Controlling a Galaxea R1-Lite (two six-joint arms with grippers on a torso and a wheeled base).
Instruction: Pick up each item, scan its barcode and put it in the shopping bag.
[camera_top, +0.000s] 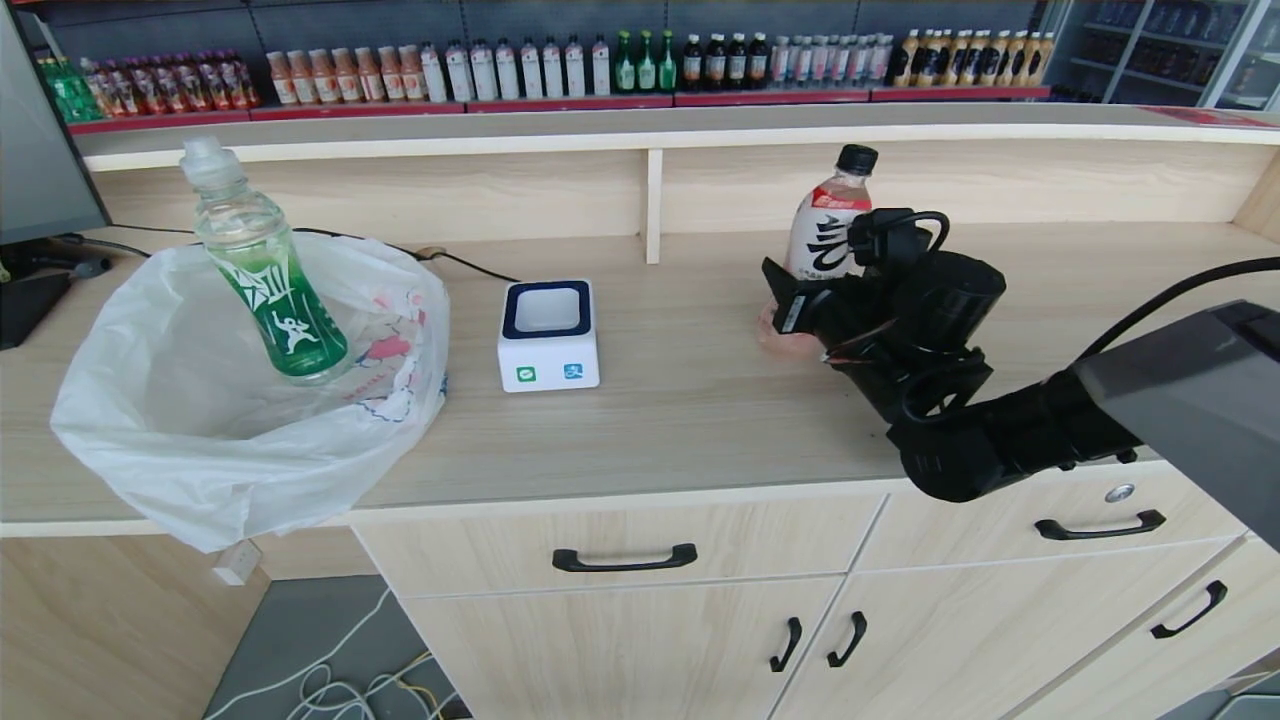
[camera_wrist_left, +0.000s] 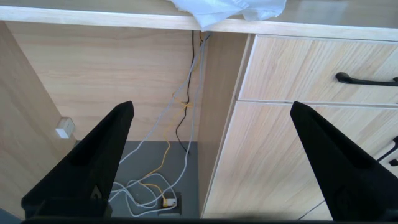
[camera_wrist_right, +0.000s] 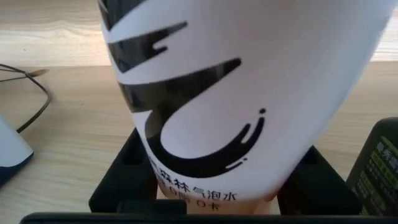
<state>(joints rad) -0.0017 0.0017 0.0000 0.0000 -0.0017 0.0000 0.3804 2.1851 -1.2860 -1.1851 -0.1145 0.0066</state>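
A white-labelled bottle (camera_top: 828, 225) with a black cap and pinkish drink stands at the right of the wooden counter (camera_top: 680, 420). My right gripper (camera_top: 805, 310) is closing around its lower half; the label (camera_wrist_right: 230, 93) sits close between the dark fingers (camera_wrist_right: 121, 180). A green bottle (camera_top: 268, 275) leans inside the white plastic shopping bag (camera_top: 150, 430) at the counter's left. The white barcode scanner (camera_top: 548, 335) sits between bag and right gripper. My left gripper (camera_wrist_left: 212, 107) hangs open and empty just above counter level, facing the cabinet front, with the bag's edge (camera_wrist_left: 230, 9) above it.
A raised wooden ledge (camera_top: 650, 190) runs along the back of the counter, with shelves of bottles behind. A black cable (camera_top: 470, 265) lies behind the scanner. Drawers with black handles (camera_top: 624, 560) are below, and loose cables (camera_wrist_left: 155, 186) lie on the floor.
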